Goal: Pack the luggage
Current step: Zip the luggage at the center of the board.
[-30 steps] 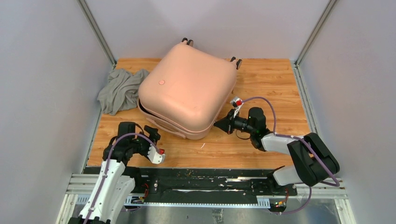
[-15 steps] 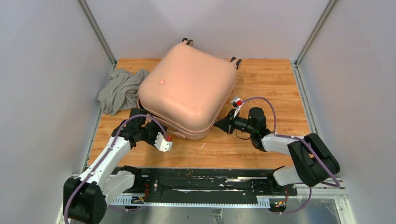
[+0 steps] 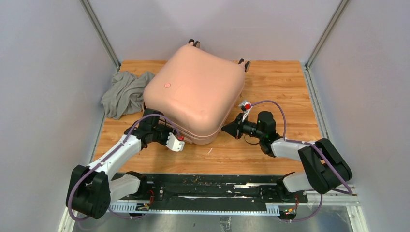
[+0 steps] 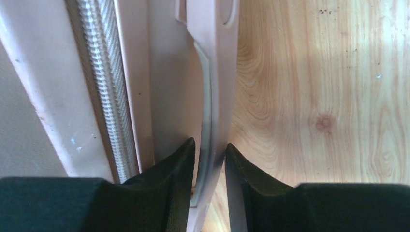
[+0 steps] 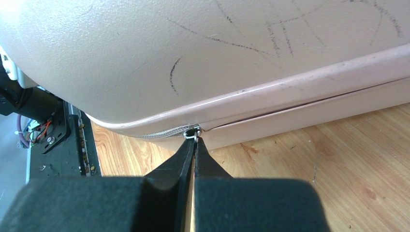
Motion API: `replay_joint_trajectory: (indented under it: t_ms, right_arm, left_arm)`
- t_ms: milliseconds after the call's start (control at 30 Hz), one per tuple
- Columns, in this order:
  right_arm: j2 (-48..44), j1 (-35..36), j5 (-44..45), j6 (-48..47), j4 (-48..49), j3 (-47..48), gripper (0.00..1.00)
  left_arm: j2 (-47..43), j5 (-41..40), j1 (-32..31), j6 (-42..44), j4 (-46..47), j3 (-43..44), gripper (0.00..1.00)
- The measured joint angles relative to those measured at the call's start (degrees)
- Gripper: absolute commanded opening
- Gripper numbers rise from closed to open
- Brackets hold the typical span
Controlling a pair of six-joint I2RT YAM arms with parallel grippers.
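Observation:
The luggage [image 3: 193, 92], a large pale pink hard-shell suitcase, lies flat on the wooden table [image 3: 275, 87] with its lid down. A zip [image 4: 104, 96] runs along its seam. My left gripper [image 3: 183, 138] is at the near edge, and in the left wrist view [image 4: 210, 145] its jaws are closing on the pink carry handle [image 4: 215, 72], one finger on each side. My right gripper [image 3: 223, 128] touches the near right corner. In the right wrist view [image 5: 195, 141] it is shut on the small metal zipper pull [image 5: 196, 131] at the seam.
A crumpled grey cloth [image 3: 124, 93] lies on the table left of the luggage, against the left wall. The suitcase's black wheels [image 3: 244, 63] point toward the back wall. Bare wood [image 3: 275, 87] spreads to the right of the case. The arms' black base rail [image 3: 212, 188] runs along the near edge.
My left arm has reached forward and right from the table's near left to the luggage's near edge, and its jaws have narrowed onto the handle. The right arm has not moved.

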Motion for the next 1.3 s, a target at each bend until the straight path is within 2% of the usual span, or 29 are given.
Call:
replay_joint_trajectory:
  t_ms: [100, 167, 533, 867, 1300]
  right_arm:
    - [0.00, 0.00, 0.07, -0.17, 0.02, 0.00, 0.00]
    - [0.00, 0.02, 0.15, -0.31, 0.02, 0.00, 0.00]
    - [-0.66, 1.46, 1.09, -1.55, 0.50, -0.81, 0.00]
    - [-7.21, 9.88, 13.11, -5.09, -1.97, -3.98, 0.00]
    - [-8.20, 22.03, 19.67, -5.75, -2.99, -4.68, 0.00]
  left_arm:
    - [0.72, -1.25, -0.52, -2.54, 1.77, -0.57, 0.07]
    - [0.72, -1.84, -0.90, -3.76, 2.27, -1.14, 0.00]
    - [0.33, -4.81, -2.89, -11.32, 3.19, -1.18, 0.00]
    - [0.37, -10.34, -6.38, -18.84, 4.35, -1.18, 0.00]
    - [0.42, -13.79, -9.57, -24.90, 4.48, -0.96, 0.00]
